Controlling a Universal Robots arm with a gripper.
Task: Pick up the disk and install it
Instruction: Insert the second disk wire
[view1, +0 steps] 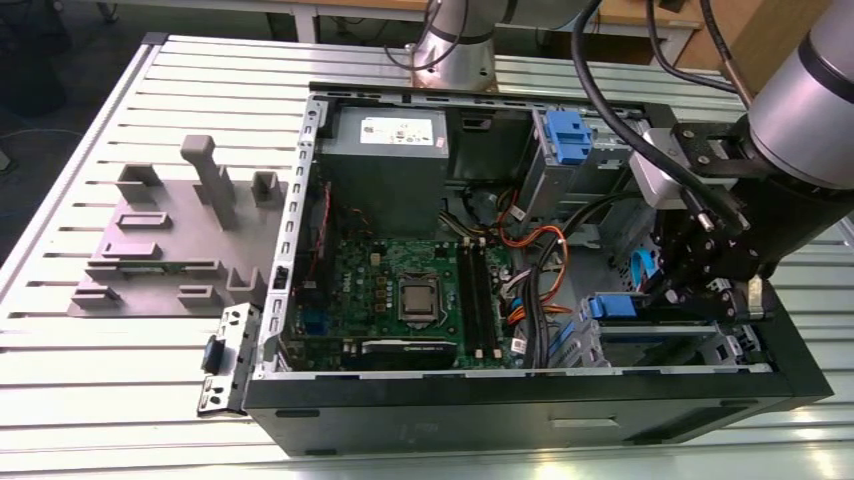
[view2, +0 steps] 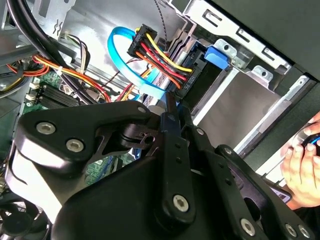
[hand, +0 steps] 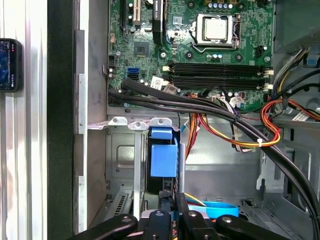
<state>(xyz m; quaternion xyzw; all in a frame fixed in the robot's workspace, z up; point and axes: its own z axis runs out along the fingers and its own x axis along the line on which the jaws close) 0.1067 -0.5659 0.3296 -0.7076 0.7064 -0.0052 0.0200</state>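
The disk stands on edge in the metal drive bay at the case's front corner, and its blue carrier faces me. The exterior view has that blue carrier low in the bay at the case's right. My gripper hangs right over the disk's near end with its two black fingers pressed together and nothing between them. The fingers are narrower than the disk and do not clasp it. I cannot tell whether the tips touch it. In the exterior view the gripper is inside the case above the bay.
Orange, red and black cables and a blue ribbon cable run close by the bay. The motherboard, a grey power supply and a blue latch lie farther in. A person's hand is outside the case. Grey fixtures stand on the table.
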